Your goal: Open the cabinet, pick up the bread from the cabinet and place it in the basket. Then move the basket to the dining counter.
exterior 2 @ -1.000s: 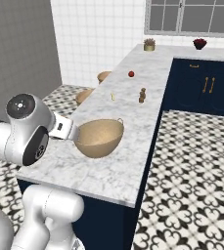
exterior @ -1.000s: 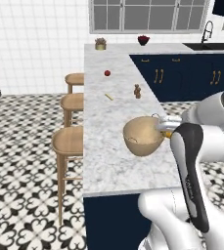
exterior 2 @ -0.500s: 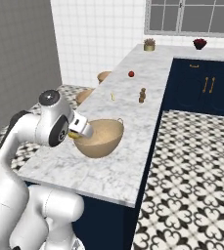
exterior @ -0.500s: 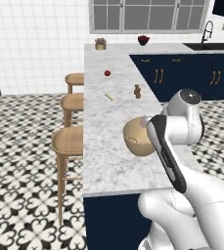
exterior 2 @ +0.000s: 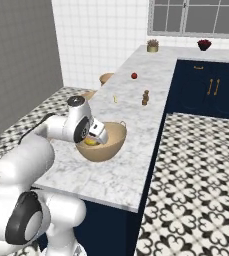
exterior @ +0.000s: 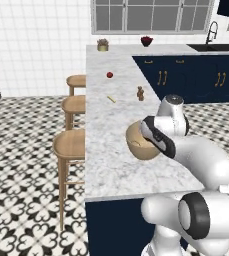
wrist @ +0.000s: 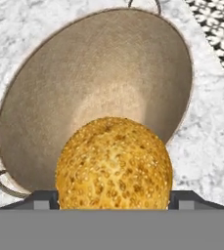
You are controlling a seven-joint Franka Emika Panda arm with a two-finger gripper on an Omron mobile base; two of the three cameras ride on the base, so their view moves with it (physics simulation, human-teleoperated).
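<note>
The round tan basket [exterior: 136, 146] [exterior 2: 109, 146] [wrist: 94, 73] stands on the white-grey marble dining counter [exterior: 111, 167] [exterior 2: 131, 117], near its aisle-side edge. My gripper [wrist: 113, 197] [exterior 2: 94, 137] hangs over the basket's near rim, pointing down into the bowl. It is shut on the bread [wrist: 114, 163] [exterior 2: 90, 142], a round golden-brown bun pressed between both finger tips. In the left base view the arm's wrist [exterior: 156, 136] covers the right part of the basket. The bowl under the bun holds nothing. The cabinet is in view.
A red fruit [exterior: 109, 75] [exterior 2: 134, 76], a small brown figure [exterior: 140, 93] [exterior 2: 145, 97] and a yellow stick [exterior: 111, 99] lie farther along the counter. Wooden stools [exterior: 71, 142] line its far side. Navy base cabinets [exterior 2: 211, 90] and patterned floor lie across the aisle.
The arm has swung in over the basket. The hand, with the bun between its fingers, now sits over the basket's near rim instead of beside it. The basket has stayed put.
</note>
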